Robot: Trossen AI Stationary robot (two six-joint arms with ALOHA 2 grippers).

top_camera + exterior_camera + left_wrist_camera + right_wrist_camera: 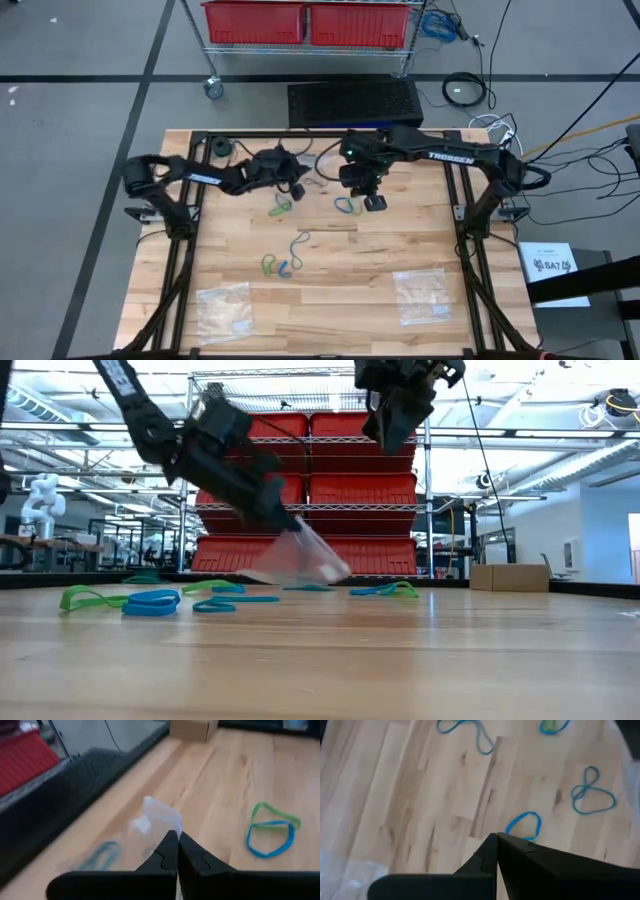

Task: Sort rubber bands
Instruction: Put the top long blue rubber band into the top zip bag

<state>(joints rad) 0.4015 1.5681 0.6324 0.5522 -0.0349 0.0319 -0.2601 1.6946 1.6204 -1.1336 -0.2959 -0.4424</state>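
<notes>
Near edge: two clear plastic bags [222, 307] lie flat at lower left and lower right of the high view.
Rubber bands: blue and green loops [281, 266] scattered mid-tabletop [380, 260]; another pair [347, 205] lies under the right arm.
Left hand [177, 840]: upper left of centre, fingers pinched on a third clear bag [159, 815], apparently empty.
Right hand [374, 201]: raised at upper centre, closed, holding nothing.
Risk: the thin bag may slip or fold shut in that pinch.
</notes>
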